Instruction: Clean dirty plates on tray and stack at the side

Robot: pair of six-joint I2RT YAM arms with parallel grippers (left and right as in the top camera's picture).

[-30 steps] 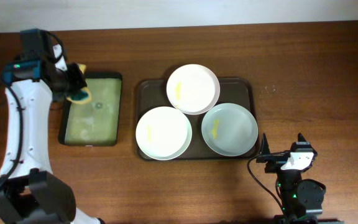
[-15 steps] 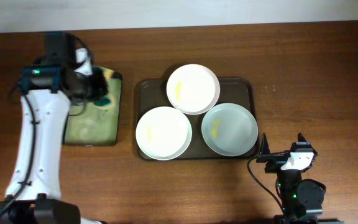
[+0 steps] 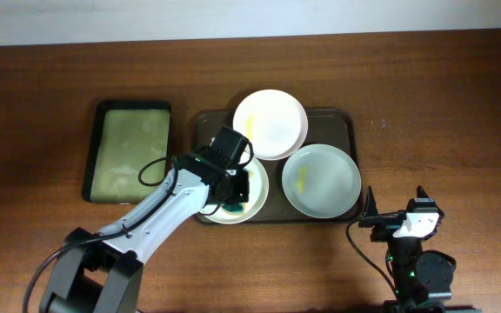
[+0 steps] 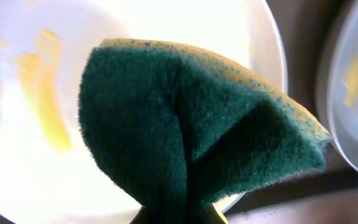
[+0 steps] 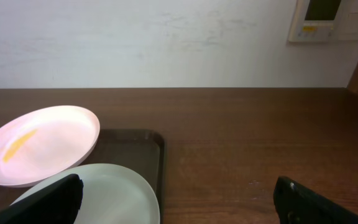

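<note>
The wooden table (image 3: 459,104) holds the dark brown tray (image 3: 205,135) at its middle, with a narrower black tray (image 3: 129,152), yellow-green inside, just to its left. Three plates lie on the brown one: a white plate (image 3: 270,123) at the back, overlapping the rim; a bluish-grey plate (image 3: 322,180) at front right; another white plate (image 3: 260,187) at front left, marked with a yellow smear (image 4: 42,106). The left gripper (image 3: 236,193) hangs over that front-left plate, clamped on a folded green sponge (image 4: 185,130), though contact with the plate cannot be told. The right gripper (image 3: 394,202) sits near the table's front edge, fingers (image 5: 42,202) spread wide, holding nothing.
</note>
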